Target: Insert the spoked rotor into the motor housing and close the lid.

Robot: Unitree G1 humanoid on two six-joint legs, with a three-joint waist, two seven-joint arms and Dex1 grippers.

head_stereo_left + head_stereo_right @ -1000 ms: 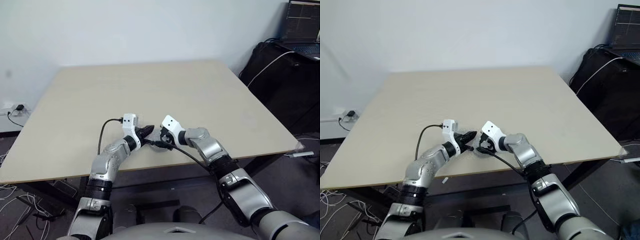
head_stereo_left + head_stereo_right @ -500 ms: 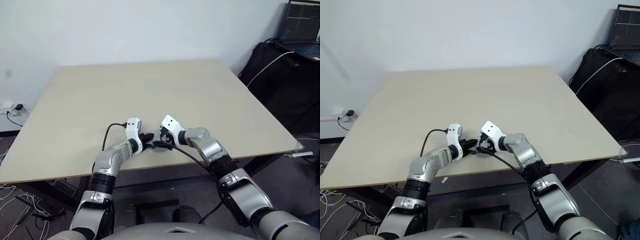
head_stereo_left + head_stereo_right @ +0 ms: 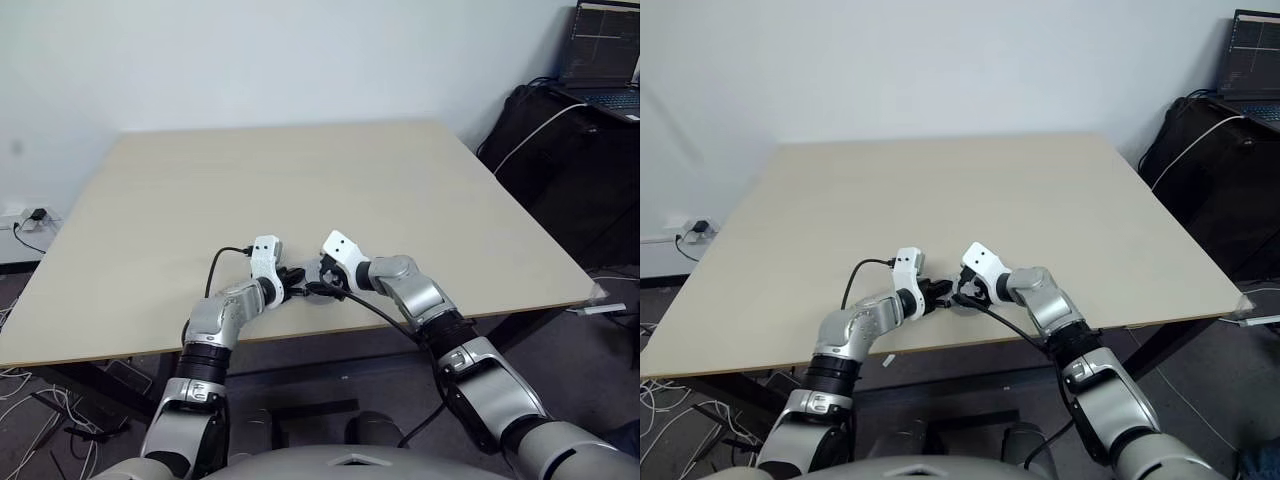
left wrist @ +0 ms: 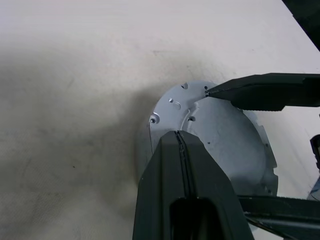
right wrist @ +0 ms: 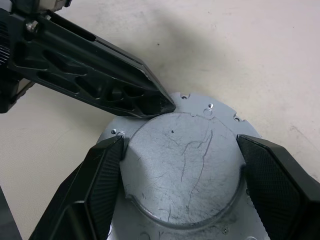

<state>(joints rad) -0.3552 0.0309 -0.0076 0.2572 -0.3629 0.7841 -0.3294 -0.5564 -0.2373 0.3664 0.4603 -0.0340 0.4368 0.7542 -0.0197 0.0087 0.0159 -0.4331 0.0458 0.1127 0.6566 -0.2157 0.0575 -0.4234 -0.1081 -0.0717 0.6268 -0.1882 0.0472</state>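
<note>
1. The left gripper (image 3: 291,279) has been lowered since a second ago and is now being pressed, with its fingers fully shut and holding nothing, onto the raised centre of the lid (image 5: 182,170).
2. The lid is being bracketed by the right gripper (image 5: 180,150): its fingers are spread wide, one pad at 9 o'clock and one at 3 o'clock of the raised centre, seemingly touching its edge.
3. The lid is lying flat at the near edge of the table (image 3: 300,180), at about 6 o'clock of the tabletop; the motor housing is judged to be beneath it, though that cannot be seen, and neither can the spoked rotor.
4. This is being read as the closing step: the lid is steadied by the right gripper while being pushed down by the left.
5. Well apart, at 2 o'clock beyond the table, a laptop (image 3: 602,62) is sitting on a dark stand; cables are lying on the floor at 8 o'clock.
6. Nothing else is lying on the table; only the two grippers are crowding each other over the lid.
</note>
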